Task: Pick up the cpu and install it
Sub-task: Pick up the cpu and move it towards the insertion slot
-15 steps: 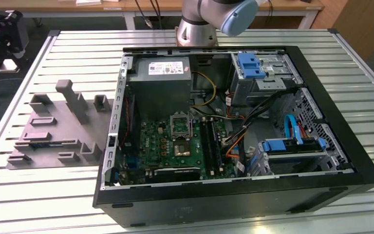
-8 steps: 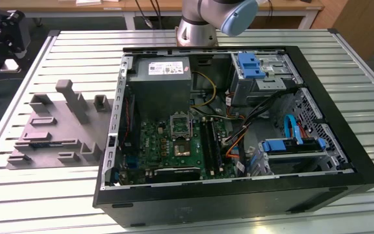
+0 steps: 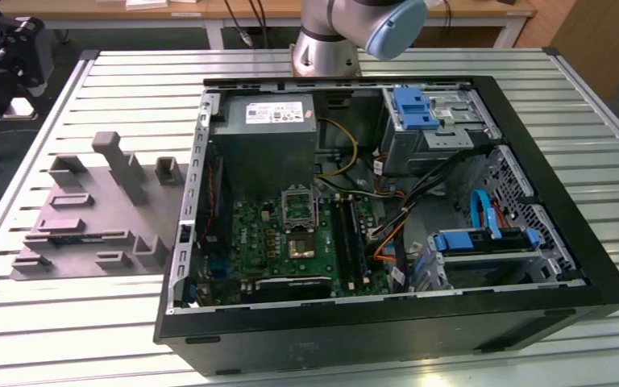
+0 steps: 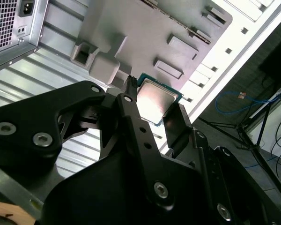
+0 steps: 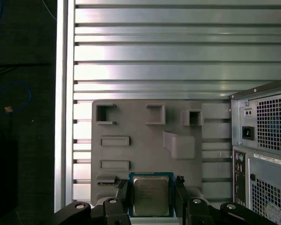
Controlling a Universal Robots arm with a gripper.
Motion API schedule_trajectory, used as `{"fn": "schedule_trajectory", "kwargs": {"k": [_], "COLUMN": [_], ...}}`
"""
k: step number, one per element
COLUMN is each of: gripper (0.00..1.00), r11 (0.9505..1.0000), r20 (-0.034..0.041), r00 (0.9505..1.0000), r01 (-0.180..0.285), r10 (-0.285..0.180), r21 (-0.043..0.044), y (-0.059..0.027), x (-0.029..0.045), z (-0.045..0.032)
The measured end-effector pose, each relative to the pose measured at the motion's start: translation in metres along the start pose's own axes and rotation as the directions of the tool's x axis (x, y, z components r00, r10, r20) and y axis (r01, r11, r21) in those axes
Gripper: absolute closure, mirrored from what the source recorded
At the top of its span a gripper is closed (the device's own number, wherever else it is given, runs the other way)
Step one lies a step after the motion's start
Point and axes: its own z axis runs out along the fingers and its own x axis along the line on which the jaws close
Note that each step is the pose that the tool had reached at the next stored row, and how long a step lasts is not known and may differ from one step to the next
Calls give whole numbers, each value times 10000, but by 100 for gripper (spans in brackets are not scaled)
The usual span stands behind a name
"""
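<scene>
Starting at the exterior view's left, what sits on the slatted metal table (image 3: 30, 322)?

A grey plastic tray (image 3: 84, 234) with raised blocks and shallow pockets lies flat there, just beside the open computer case (image 3: 396, 330).

And inside the case, moving rightward?

First the grey power supply (image 3: 272, 133), on the side nearest the arm's base (image 3: 326, 48), which stands on the table behind the case. Below the supply is the green motherboard (image 3: 272, 250) with an empty cpu socket on it. Further toward the exterior view's right come loose cables (image 3: 428, 181), then a blue bracket (image 3: 414, 109) near the arm and a second blue bracket (image 3: 482, 240) at the case's near end.

Where is the cpu (image 5: 151, 199)?

Between the black fingers (image 5: 123, 194) of the gripper (image 5: 151, 187). In both wrist views the cpu shows its pale silvery top and thin darker rim, with one finger against each of two opposite edges.

So the gripper is pinching it?

Yes, it is closed on the cpu's sides and holds the chip up above the tray. In the first wrist view the tray and the table's slats lie beyond the cpu, with the case's rear panel (image 5: 264, 150), vents and a power inlet on it, beside the tray. In the second wrist view the cpu overlaps the tray's edge.
</scene>
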Motion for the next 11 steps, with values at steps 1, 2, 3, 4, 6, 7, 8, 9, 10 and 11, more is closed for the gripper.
{"fn": "schedule_trajectory", "kwargs": {"k": [1,2,3,4,6,7,8,9,10,11], "gripper": [53,53,53,53,53,53,53,53,53,53], "r11": [10000,10000,10000,10000,10000,10000,10000,10000,10000,10000], "r20": [0,0,1,1,0,1,0,0,0,0], "r00": [10000,10000,10000,10000,10000,10000,10000,10000,10000,10000], "r01": [0,0,0,0,0,0,0,0,0,0], "r10": [0,0,0,0,0,0,0,0,0,0], "r21": [0,0,0,-1,0,0,0,0,0,-1], "y": [0,0,0,0,1,1,1,1,1,1], "x": [-4,-8,-11,-15,-23,-27,-31,-35,-39,-43], "z": [0,0,0,1,0,1,0,0,1,1]}}
